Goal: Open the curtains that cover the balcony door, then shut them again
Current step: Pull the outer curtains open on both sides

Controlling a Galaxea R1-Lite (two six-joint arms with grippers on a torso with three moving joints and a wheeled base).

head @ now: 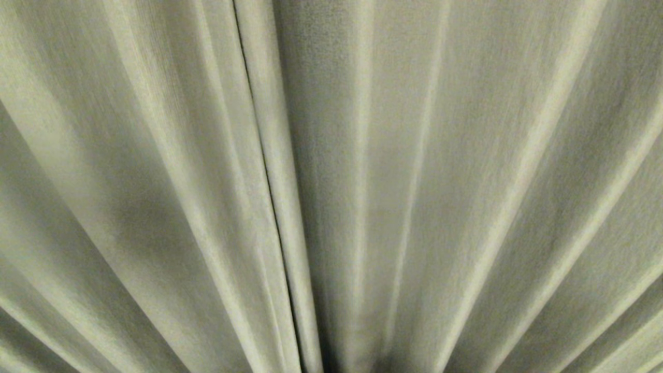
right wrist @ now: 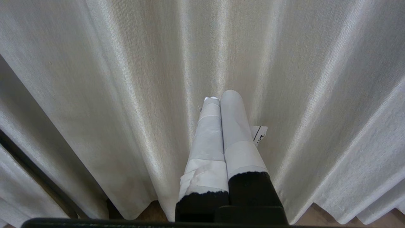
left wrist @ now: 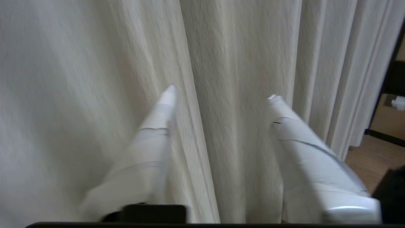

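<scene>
Curtains [head: 414, 186] fill the whole head view, cream pleats hanging shut, with a dark seam left of centre where two panels meet. No door showing anywhere. The left hand [left wrist: 221, 91] is up close to the fabric, white-wrapped fingers [left wrist: 158, 126] spread wide, a pleat running between them, nothing gripped. Off to one edge of that wrist view, a strip of wooden floor [left wrist: 367, 161] past the last pleat. The right hand [right wrist: 223, 95] points at the curtains too, its fingers pressed tight together, empty, with the hem and a bit of floor just beneath it.
</scene>
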